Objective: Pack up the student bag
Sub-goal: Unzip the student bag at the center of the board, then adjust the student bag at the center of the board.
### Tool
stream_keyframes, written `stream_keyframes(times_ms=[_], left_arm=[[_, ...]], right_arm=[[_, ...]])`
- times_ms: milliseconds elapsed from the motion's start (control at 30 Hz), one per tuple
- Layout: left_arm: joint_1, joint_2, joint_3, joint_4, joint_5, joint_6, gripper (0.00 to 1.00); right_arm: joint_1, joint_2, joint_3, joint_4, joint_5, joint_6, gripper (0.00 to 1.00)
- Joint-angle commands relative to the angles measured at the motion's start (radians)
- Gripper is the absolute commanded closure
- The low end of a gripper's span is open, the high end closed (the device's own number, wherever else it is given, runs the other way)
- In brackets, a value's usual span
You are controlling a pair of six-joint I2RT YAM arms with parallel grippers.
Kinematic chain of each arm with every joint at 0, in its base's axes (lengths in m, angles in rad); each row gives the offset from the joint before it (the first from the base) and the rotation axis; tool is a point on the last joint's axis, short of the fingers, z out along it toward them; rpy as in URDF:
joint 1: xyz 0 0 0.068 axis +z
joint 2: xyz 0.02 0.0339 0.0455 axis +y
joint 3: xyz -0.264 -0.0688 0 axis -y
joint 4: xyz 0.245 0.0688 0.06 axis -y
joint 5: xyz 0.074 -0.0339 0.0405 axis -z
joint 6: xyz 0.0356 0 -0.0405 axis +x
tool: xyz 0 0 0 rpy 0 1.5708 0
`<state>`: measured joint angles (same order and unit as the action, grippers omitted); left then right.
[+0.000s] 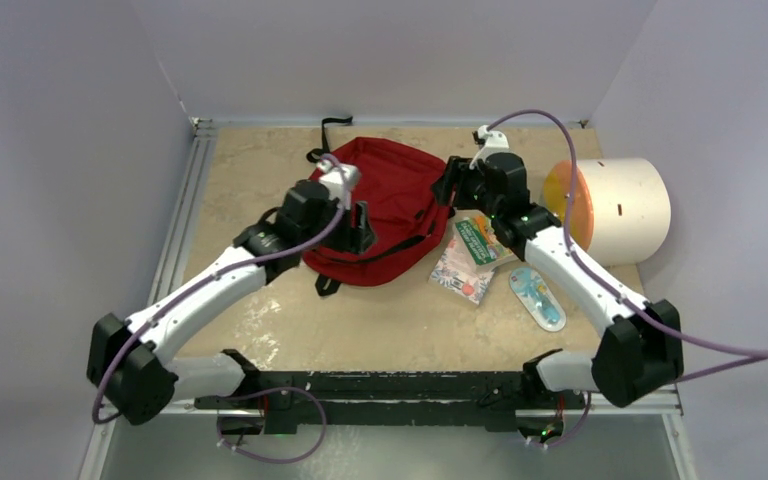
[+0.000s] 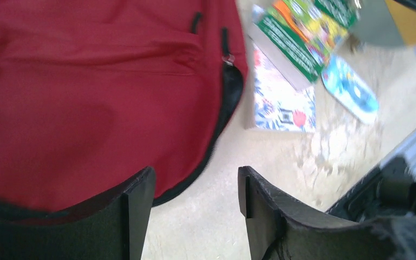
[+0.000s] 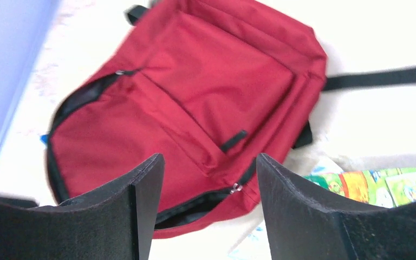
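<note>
Left hand (image 1: 361,226) and right hand (image 1: 448,186), both open and empty, flank the student bag (image 1: 395,190) on the surface (image 1: 260,170), books (image 1: 465,268) at its right.

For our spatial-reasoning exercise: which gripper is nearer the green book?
Right. The right gripper hangs at the student bag's right edge, just beyond the green book; the left gripper is over the bag's middle, farther away.
</note>
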<state>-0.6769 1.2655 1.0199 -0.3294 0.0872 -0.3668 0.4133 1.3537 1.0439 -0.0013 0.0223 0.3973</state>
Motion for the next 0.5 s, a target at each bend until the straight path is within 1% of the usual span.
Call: stream_keyframes(times_ms=[0, 33, 67, 133, 200, 233, 267, 367, 467], left_arm=[[0.161, -0.123, -0.091, -0.075, -0.038, -0.333, 0.43], [0.193, -0.149, -0.121, -0.091, -0.034, -0.372, 0.45], [0.209, -0.177, -0.149, -0.104, -0.038, -0.407, 0.45], [0.216, -0.234, -0.196, -0.138, -0.075, -0.473, 0.45], [0.218, -0.273, -0.233, -0.183, -0.097, -0.539, 0.45], [0.218, -0.288, -0.251, -0.199, -0.109, -0.572, 0.46], [0.22, -0.299, -0.272, -0.208, -0.107, -0.601, 0.46], [0.22, -0.321, -0.337, -0.213, -0.092, -0.671, 0.47], [0.22, -0.33, -0.406, -0.175, -0.057, -0.699, 0.47]], right_arm=[[0.01, -0.066, -0.036, 0.195, -0.202, -0.087, 0.34], [0.018, -0.062, -0.036, 0.209, -0.285, -0.091, 0.37], [0.037, -0.053, -0.033, 0.217, -0.32, -0.097, 0.4], [0.122, -0.043, -0.025, 0.225, -0.294, -0.135, 0.43], [0.229, -0.034, -0.022, 0.234, -0.225, -0.22, 0.42], [0.262, -0.029, -0.024, 0.242, -0.214, -0.253, 0.41], [0.281, -0.025, -0.028, 0.25, -0.229, -0.293, 0.4], [0.305, -0.023, -0.059, 0.288, -0.338, -0.431, 0.38], [0.316, -0.023, -0.086, 0.313, -0.442, -0.596, 0.36]])
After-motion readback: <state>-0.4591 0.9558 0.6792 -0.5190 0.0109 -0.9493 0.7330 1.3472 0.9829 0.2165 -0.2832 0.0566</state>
